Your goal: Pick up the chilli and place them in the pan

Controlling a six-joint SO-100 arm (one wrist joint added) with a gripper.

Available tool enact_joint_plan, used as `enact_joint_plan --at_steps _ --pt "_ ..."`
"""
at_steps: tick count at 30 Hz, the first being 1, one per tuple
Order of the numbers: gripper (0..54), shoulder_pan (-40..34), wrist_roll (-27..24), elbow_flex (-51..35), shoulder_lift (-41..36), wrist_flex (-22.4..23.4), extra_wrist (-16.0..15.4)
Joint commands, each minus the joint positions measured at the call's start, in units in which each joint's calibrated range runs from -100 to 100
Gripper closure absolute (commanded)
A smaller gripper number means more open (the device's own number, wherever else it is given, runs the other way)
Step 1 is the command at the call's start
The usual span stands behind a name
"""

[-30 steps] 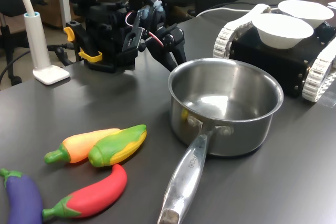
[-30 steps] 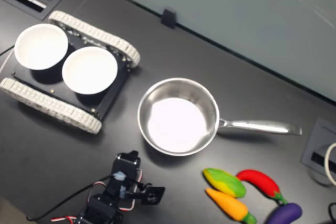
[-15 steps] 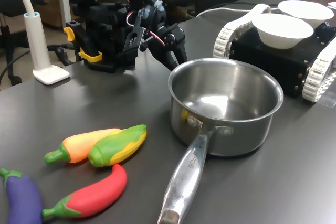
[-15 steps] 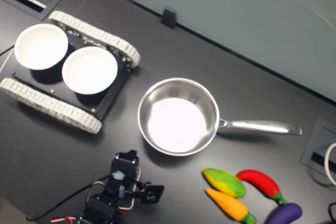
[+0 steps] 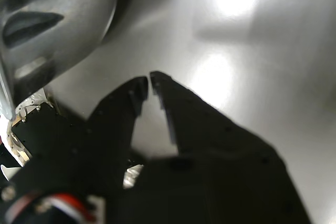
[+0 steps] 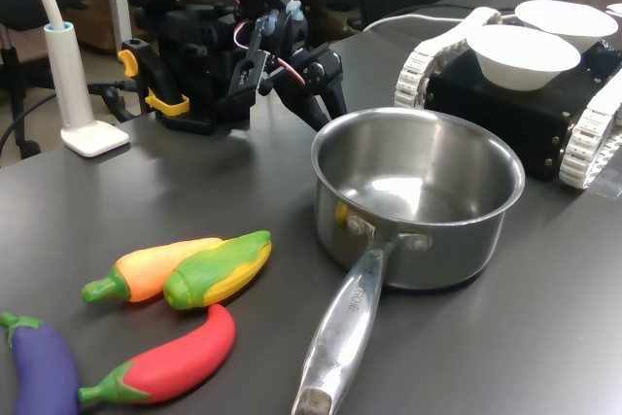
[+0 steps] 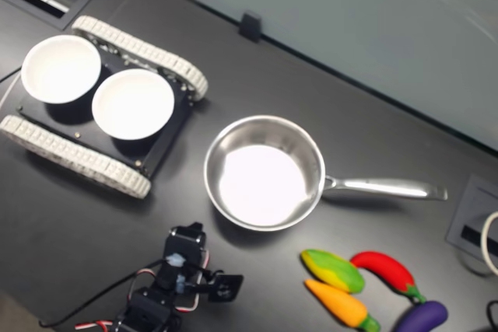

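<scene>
Four toy vegetables lie grouped on the dark surface (image 6: 544, 337): the chilli (image 6: 175, 362), a purple eggplant (image 6: 44, 371), an orange pepper (image 6: 146, 269) and a green-and-yellow corn cob (image 6: 219, 267). The chilli rests nearest the first exterior view's lower edge, just beside the corn cob and close to the pan's handle (image 6: 340, 337), untouched. The pan (image 7: 264, 172) stands empty, upright, between the vegetables and a tracked vehicle (image 7: 101, 106) carrying two white bowls (image 7: 132, 104).

The gripper (image 5: 149, 83) is poised low beside the pan wall, well apart from the chilli. In the wrist view the jaws are nearly closed, tips almost meeting, holding nothing.

Assessment: the step in hand is the approach. The arm must clear the pan rim and handle, then open the jaws fully before descent. Recommend closing across the chilli's thick middle, crosswise to its length, entering from the side away from the corn cob to avoid nudging neighbours.
</scene>
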Motion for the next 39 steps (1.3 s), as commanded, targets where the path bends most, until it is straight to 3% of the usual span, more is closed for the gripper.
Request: enact_joint_plan --at_steps 1,10,20,39 --pt "53.5 0.3 0.7 -2.5 -0.7 -0.3 -0.6" --pt "53.6 2.2 -0.5 -6.2 0.4 3.5 -0.6" --pt "53.6 8.0 2.0 -14.5 5.7 7.1 -0.3" --pt "53.6 24.1 7.4 -41.8 22.4 12.1 1.9"
